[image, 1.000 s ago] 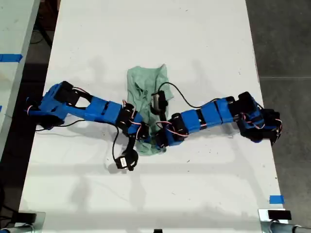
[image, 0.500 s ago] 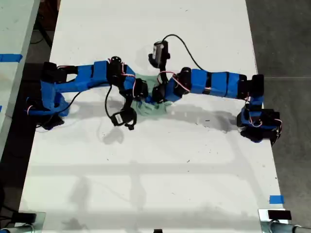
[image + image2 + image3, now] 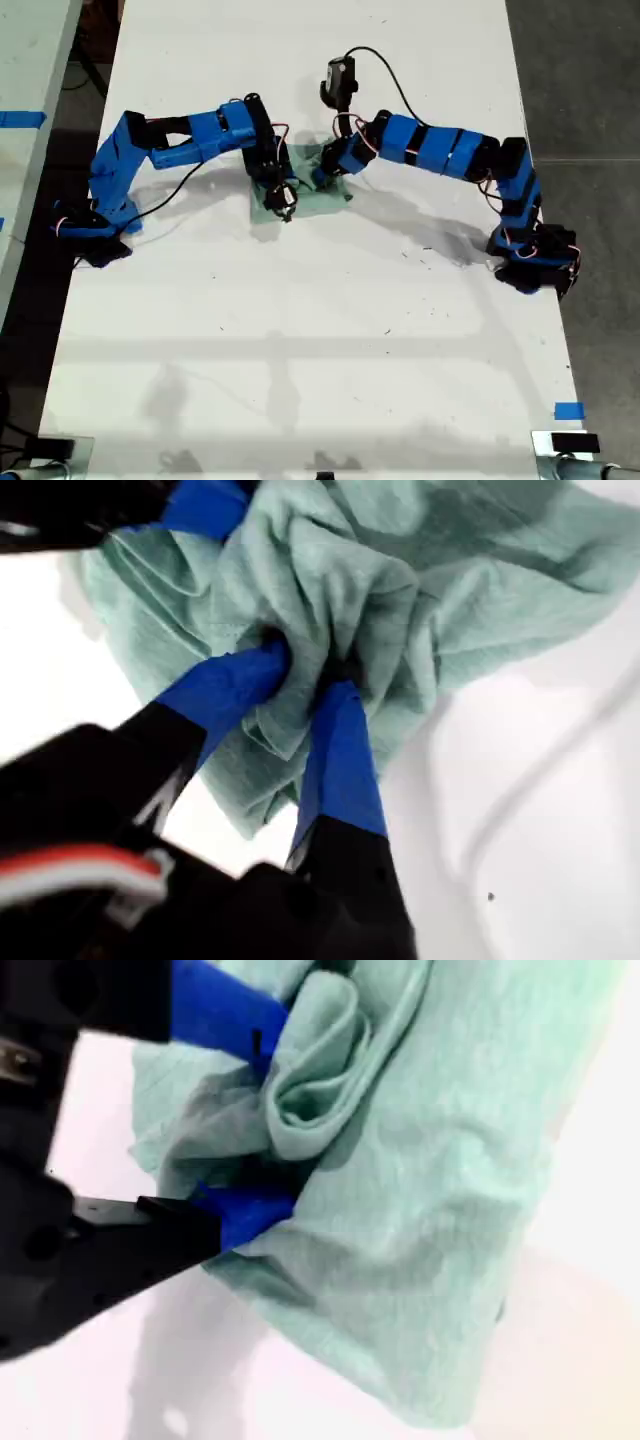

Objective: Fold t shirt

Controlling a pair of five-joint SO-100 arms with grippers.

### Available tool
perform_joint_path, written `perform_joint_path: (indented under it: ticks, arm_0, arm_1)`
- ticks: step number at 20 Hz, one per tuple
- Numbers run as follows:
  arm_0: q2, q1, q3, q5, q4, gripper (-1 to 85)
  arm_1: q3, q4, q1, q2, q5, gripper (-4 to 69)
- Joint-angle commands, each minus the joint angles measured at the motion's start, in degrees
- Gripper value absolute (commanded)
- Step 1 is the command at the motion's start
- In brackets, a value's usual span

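The pale mint-green t shirt (image 3: 312,203) lies as a short, doubled patch on the white table (image 3: 300,340), a little above the middle of the exterior view. Two blue arms reach in, one (image 3: 190,140) from the exterior view's left and one (image 3: 440,150) from its right. Their jaws meet over the shirt, and I cannot tell which arm is first. My first gripper (image 3: 305,670) is shut on a bunched fold of the t shirt (image 3: 480,590). My second gripper (image 3: 280,1125) is shut on a rolled edge of the t shirt (image 3: 450,1160).
A black camera (image 3: 340,76) with a looping cable sticks up above the arm from the exterior view's right. Blue tape (image 3: 568,410) marks the table's lower right edge in the exterior view. Another tabletop (image 3: 30,60) stands beyond the exterior view's left edge, across a dark gap.
Both arms swung from the shirt's lower end toward the exterior view's top, carrying that end with them. The shirt, long and stretched out before, now lies doubled and short.
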Motion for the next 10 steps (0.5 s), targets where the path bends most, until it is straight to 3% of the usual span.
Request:
perform_joint_path:
  ticks: [1, 4, 6, 9, 10]
  arm_0:
    - [-2.3, -1.6, -0.7, 0.5, 0.5, 27.6]
    - [12.2, 0.5, 0.0, 1.9, 0.4, 29.0]
    - [26.0, 0.6, -0.5, 1.3, -2.4, 28.8]
    - [51.6, 0.4, -0.7, 1.2, -5.4, 27.8]
    - [60.0, 0.3, -0.1, 1.2, -6.0, 27.5]
  arm_1:
    - [-3.8, 3.0, 1.7, 0.7, -2.4, 53.4]
    - [-7.2, 9.9, 1.3, 6.2, -2.7, 39.7]
    - [-7.6, 18.0, 1.1, 15.6, -1.0, 32.8]
    - [-2.5, 33.4, 2.5, 37.4, 4.6, 28.4]
    - [4.3, 34.5, 2.5, 47.8, 5.9, 27.7]
